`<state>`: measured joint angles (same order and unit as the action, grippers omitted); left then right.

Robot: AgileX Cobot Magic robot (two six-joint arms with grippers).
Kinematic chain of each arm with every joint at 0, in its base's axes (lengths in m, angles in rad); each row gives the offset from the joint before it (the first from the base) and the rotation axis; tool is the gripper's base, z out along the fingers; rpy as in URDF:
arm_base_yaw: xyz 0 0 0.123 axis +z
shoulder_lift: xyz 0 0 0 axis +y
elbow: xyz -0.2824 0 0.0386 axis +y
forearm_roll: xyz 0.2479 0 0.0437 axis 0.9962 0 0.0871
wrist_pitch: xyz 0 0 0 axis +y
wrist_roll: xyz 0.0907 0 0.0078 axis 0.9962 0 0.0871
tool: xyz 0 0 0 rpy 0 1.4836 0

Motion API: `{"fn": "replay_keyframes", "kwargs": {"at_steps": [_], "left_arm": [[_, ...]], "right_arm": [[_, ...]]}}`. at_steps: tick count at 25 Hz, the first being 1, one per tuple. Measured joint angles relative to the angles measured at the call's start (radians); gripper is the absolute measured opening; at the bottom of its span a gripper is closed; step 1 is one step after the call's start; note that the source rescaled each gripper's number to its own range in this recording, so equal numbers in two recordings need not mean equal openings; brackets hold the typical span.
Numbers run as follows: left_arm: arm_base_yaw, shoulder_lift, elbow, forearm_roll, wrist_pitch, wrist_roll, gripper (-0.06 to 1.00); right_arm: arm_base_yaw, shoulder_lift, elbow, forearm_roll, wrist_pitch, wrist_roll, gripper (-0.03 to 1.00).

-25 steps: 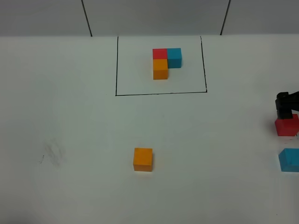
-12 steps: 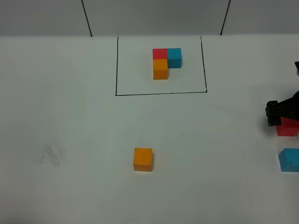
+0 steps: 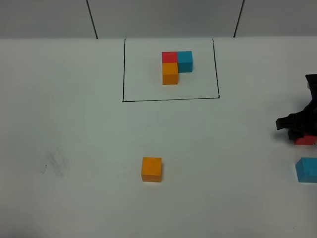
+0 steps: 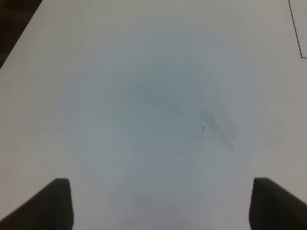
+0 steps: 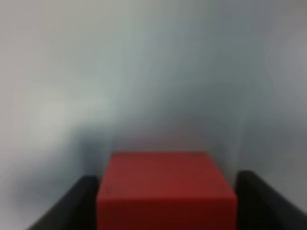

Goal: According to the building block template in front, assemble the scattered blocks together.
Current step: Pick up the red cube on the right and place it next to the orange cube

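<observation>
The template is an L of red, cyan-blue and orange cubes (image 3: 173,67) inside a thin black rectangle (image 3: 168,99) at the far middle. The loose orange cube (image 3: 151,169) lies alone at the near middle. The loose cyan-blue cube (image 3: 307,170) lies at the right edge. Just behind it, my right gripper (image 3: 302,131) is low on the table over the loose red cube (image 3: 304,141). In the right wrist view the red cube (image 5: 165,187) fills the gap, with both fingers (image 5: 72,206) against its sides. My left gripper (image 4: 160,201) is open and empty over bare table, outside the high view.
A faint grey smudge (image 3: 55,163) marks the white table at the near left; it also shows in the left wrist view (image 4: 218,127). The table's back edge meets a grey wall with two dark seams (image 3: 92,20).
My right gripper has come down and slightly left over the red cube, which now shows only as a thin strip under it. The other cubes have not moved.
</observation>
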<state>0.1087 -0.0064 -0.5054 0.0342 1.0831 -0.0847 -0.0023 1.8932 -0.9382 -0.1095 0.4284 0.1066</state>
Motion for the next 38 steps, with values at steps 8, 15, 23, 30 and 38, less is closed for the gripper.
{"fn": "replay_keyframes", "kwargs": {"at_steps": [8, 15, 23, 30, 38], "left_arm": [[0.000, 0.000, 0.000, 0.000, 0.000, 0.000, 0.68], [0.000, 0.000, 0.000, -0.001, 0.000, 0.000, 0.68], [0.000, 0.000, 0.000, -0.001, 0.000, 0.000, 0.68], [0.000, 0.000, 0.000, -0.001, 0.000, 0.000, 0.68], [0.000, 0.000, 0.000, -0.001, 0.000, 0.000, 0.68]], "right_arm": [[0.013, -0.083, 0.000, -0.024, -0.046, -0.006, 0.28], [0.165, -0.232, -0.044, 0.050, 0.026, 0.115, 0.28], [0.498, -0.176, -0.225, 0.056, 0.140, 0.288, 0.28], [0.736, 0.029, -0.509, -0.157, 0.467, 0.762, 0.28], [0.871, 0.138, -0.616, -0.193, 0.500, 0.970, 0.28]]}}
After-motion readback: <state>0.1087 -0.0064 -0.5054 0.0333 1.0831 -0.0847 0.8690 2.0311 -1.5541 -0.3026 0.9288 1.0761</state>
